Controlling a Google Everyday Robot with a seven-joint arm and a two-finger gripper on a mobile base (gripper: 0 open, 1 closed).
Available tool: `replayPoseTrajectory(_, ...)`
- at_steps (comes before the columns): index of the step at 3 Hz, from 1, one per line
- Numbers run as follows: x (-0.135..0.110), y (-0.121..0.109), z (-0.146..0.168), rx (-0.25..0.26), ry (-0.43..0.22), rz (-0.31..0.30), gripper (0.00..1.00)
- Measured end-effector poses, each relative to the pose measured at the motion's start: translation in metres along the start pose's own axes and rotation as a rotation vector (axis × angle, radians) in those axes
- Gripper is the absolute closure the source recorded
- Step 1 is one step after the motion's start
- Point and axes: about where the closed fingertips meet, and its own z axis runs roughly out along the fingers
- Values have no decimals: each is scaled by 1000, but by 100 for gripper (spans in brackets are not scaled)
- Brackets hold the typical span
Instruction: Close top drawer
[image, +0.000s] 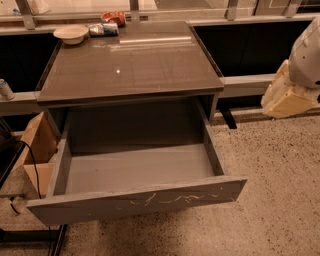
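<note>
The top drawer (135, 172) is pulled far out of the grey cabinet and is empty inside. Its flat front panel (140, 201) faces me at the bottom, with pale whitish scratches near its middle. My gripper (283, 95), a cream-coloured piece under the white arm (306, 52), hangs at the right edge. It is well to the right of the drawer and above the floor, touching nothing.
The cabinet top (130, 62) holds a white bowl (70, 33) and snack packets (107, 24) at its back edge. A cardboard box (37, 150) and cables stand left of the drawer. A can (5, 89) sits on the left ledge. Speckled floor lies to the right.
</note>
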Motion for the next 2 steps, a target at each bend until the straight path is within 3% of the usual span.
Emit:
replayPoseTrajectory(1, 2, 3, 4, 8, -16, 7, 97)
replayPoseTrajectory(2, 18, 19, 34, 21, -65, 26, 100)
